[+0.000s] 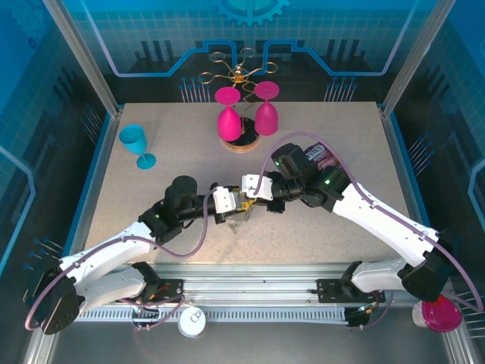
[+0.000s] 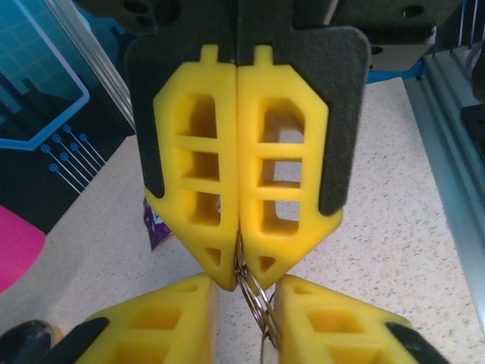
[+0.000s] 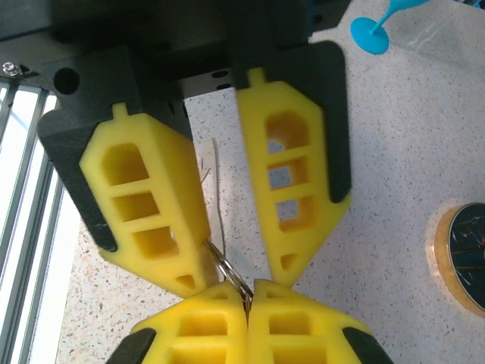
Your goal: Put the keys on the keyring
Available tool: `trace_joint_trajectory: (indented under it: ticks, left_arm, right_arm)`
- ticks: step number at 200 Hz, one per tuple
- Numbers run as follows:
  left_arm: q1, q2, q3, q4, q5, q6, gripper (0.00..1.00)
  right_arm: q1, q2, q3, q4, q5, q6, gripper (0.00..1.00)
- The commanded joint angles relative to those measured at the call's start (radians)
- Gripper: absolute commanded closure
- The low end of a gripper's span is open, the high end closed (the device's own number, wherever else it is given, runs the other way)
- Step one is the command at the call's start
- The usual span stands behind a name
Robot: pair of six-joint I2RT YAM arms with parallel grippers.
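Note:
The two grippers meet tip to tip above the middle of the table. My right gripper [image 1: 248,199] [image 3: 248,294] [image 2: 238,269] is shut on the keyring's short string of silvery rings [image 2: 259,297] [image 3: 229,267]. My left gripper [image 1: 235,203] [image 2: 248,292] [image 3: 239,277] is open. Its fingers stand apart on either side of the rings, which lean against one yellow pad [image 2: 318,322]. Something small and grey [image 1: 240,220] dangles beneath the grippers; I cannot tell whether it is the keys. The keyring's dark oval loop is hidden.
A gold wire rack with two pink glasses [image 1: 241,114] stands on a round wooden base [image 3: 462,254] at the back. A blue glass [image 1: 136,144] stands at the back left. A purple packet [image 1: 326,161] [image 2: 155,220] lies behind the right arm.

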Motion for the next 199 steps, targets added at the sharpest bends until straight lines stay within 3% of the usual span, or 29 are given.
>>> trace_joint_trajectory:
  ticks: [1, 28, 59, 76, 91, 109, 160, 199]
  left_arm:
    - [-0.005, -0.010, -0.004, 0.087, -0.021, -0.023, 0.83]
    - [-0.005, -0.002, 0.010, 0.057, -0.030, -0.001, 1.00]
    - [-0.006, -0.008, 0.005, 0.058, -0.041, 0.017, 1.00]
    - [-0.006, -0.013, -0.011, 0.087, -0.035, 0.016, 1.00]
    - [-0.003, -0.017, -0.026, 0.122, -0.020, 0.014, 1.00]
    - [-0.002, -0.020, -0.039, 0.147, -0.003, 0.018, 1.00]
    - [-0.001, -0.013, -0.049, 0.178, 0.011, 0.011, 1.00]
    - [0.001, 0.002, -0.040, 0.183, 0.011, 0.003, 1.00]
  right_arm:
    - [0.000, -0.019, -0.025, 0.012, -0.031, 0.060, 1.00]
    - [0.005, -0.028, -0.030, 0.020, -0.037, 0.066, 1.00]
    - [-0.029, -0.071, -0.087, 0.064, -0.135, 0.089, 1.00]
    - [-0.133, -0.135, -0.185, 0.208, -0.308, 0.167, 0.63]
    - [-0.235, -0.178, -0.277, 0.338, -0.485, 0.263, 0.53]
    - [-0.292, -0.193, -0.323, 0.418, -0.566, 0.337, 0.50]
    - [-0.289, -0.194, -0.330, 0.418, -0.620, 0.346, 0.48]
    - [-0.271, -0.173, -0.308, 0.428, -0.579, 0.362, 0.53]
